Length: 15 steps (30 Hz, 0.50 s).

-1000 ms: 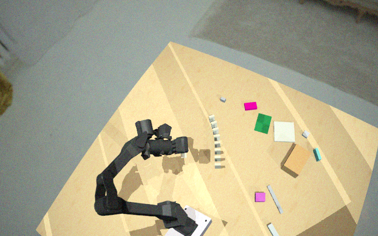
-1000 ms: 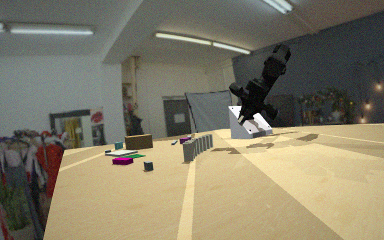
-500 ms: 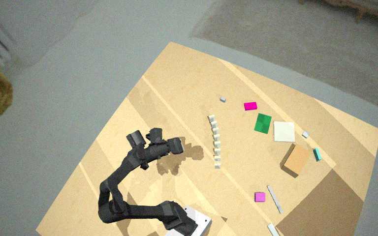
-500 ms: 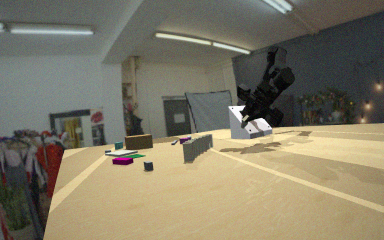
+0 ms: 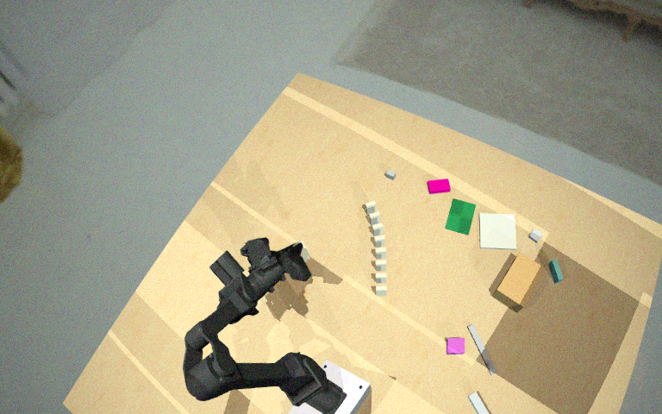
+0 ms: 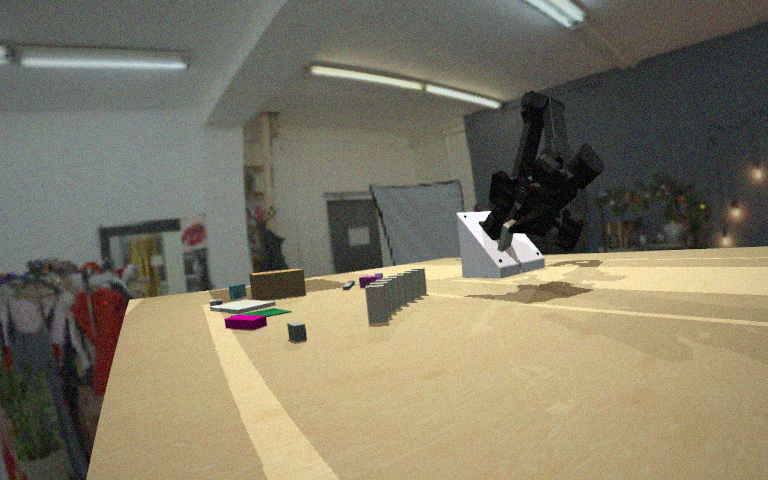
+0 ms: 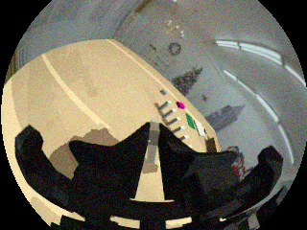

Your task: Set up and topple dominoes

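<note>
1. Pale cream, your domino sits clamped between the fingers of the hand, which is clenched on it and held in the air above the desk.
2. You can see from the exterior view that the held domino hangs tilted below the hand, well clear of the desk surface, with the white base block behind it.
3. Your wrist view shows the domino as a thin pale strip running up between the two dark fingers.
4. Your row of standing dominoes runs as a slightly curved line of eight pieces, well apart from the hand, to the right of it in the top view.
5. You also have a small grey cube near the row's far end, with a magenta block, a green tile, a white tile and a tan box lying further off.
6. Your arm bends back on itself from its base at the desk's near edge.
</note>
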{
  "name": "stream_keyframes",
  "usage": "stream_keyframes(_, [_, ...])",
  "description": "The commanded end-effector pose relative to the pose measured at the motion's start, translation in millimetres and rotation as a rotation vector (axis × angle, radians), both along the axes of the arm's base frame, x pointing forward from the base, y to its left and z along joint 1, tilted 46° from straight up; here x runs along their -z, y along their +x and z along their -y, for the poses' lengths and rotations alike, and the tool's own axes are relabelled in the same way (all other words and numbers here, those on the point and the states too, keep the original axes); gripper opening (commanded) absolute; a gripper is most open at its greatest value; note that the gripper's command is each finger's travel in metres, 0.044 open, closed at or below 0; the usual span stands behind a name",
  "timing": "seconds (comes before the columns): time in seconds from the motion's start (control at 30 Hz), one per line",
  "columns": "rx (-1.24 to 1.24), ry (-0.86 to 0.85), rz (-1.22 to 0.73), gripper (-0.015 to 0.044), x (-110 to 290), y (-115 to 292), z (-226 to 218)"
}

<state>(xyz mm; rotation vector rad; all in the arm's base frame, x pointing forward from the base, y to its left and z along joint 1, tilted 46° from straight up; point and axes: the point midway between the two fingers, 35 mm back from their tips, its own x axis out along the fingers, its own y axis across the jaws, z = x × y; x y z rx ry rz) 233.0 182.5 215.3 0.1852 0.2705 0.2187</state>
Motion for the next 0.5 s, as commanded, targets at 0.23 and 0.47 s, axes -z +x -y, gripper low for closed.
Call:
stream_keyframes(0.23, [0.104,0.236,0.127,0.003,-11,-25,9])
stream_keyframes(0.47, [0.166,0.393,0.168,0.003,-12,-41,21])
